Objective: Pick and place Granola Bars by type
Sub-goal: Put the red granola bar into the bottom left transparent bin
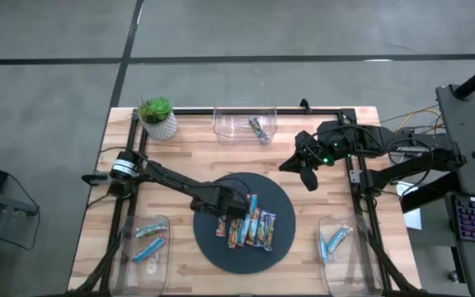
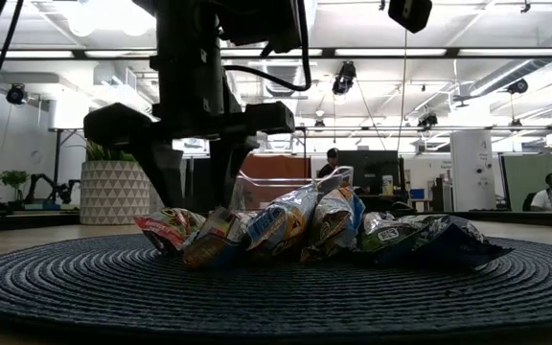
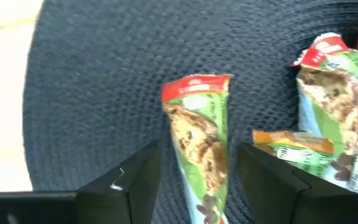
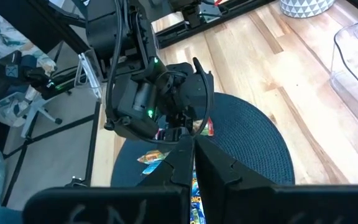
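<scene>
Several granola bars [image 1: 251, 225] lie in a loose row on the dark round mat [image 1: 221, 247], some leaning on one another. In the low view the bars [image 2: 286, 230] sit at the mat's middle. My left gripper [image 1: 239, 204] is low over the far left end of the row and open. In the left wrist view its fingers [image 3: 135, 180] stand on either side of a green bar with a red end [image 3: 197, 137], with a small gap on each side. My right gripper [image 1: 310, 180] hangs shut above the table, right of the mat.
A clear bin at the far edge [image 1: 225, 125] holds one dark bar [image 1: 260, 129]. Clear bins at the near left [image 1: 130, 247] and near right [image 1: 349, 247] hold blue bars. A potted plant [image 1: 157, 115] stands at the far left corner. Bare wood surrounds the mat.
</scene>
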You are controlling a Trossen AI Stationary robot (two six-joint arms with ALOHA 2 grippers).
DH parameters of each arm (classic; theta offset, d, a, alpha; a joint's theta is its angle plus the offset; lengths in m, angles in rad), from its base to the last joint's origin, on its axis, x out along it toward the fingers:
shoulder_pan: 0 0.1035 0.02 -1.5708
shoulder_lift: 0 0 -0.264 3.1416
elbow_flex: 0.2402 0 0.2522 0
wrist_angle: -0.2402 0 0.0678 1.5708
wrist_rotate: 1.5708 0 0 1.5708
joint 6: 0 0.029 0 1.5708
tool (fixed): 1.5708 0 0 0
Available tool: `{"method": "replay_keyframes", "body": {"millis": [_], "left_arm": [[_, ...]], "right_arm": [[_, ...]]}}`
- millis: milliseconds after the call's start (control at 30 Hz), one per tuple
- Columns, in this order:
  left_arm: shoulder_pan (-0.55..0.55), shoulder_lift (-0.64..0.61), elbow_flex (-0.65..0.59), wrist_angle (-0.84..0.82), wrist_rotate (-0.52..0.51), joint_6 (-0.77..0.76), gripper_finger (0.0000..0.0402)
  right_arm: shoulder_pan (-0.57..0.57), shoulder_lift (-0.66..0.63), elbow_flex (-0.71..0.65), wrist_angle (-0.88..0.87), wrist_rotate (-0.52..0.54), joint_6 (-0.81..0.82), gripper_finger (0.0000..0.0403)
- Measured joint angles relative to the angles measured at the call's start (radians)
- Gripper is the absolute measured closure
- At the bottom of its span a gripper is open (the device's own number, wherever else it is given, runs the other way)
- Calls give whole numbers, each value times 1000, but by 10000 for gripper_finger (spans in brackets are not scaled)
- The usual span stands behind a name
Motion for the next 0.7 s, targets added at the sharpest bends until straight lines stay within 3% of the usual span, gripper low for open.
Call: {"method": "replay_keyframes", "body": {"millis": [700], "left_arm": [[1, 0, -31, 6, -12, 11, 212]], "right_arm": [[0, 0, 0, 1, 0, -12, 394]]}}
